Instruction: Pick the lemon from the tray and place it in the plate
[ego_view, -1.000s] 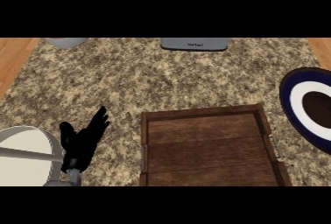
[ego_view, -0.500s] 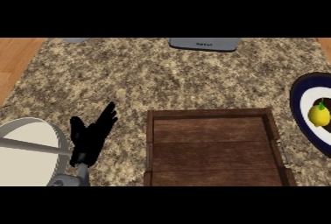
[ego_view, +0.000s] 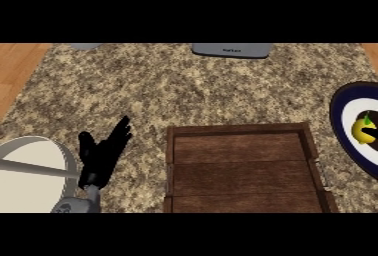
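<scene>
At the far right edge, the lemon (ego_view: 362, 131) lies on the plate (ego_view: 341, 110) — already out of the tray (ego_view: 244, 170), which shows bare wood. The left hand (ego_view: 103, 152) rests left of the tray, fingers straight and spread, well apart from the lemon. The right hand is out of sight but for a black fingertip in front of the lemon — it is nearer.
</scene>
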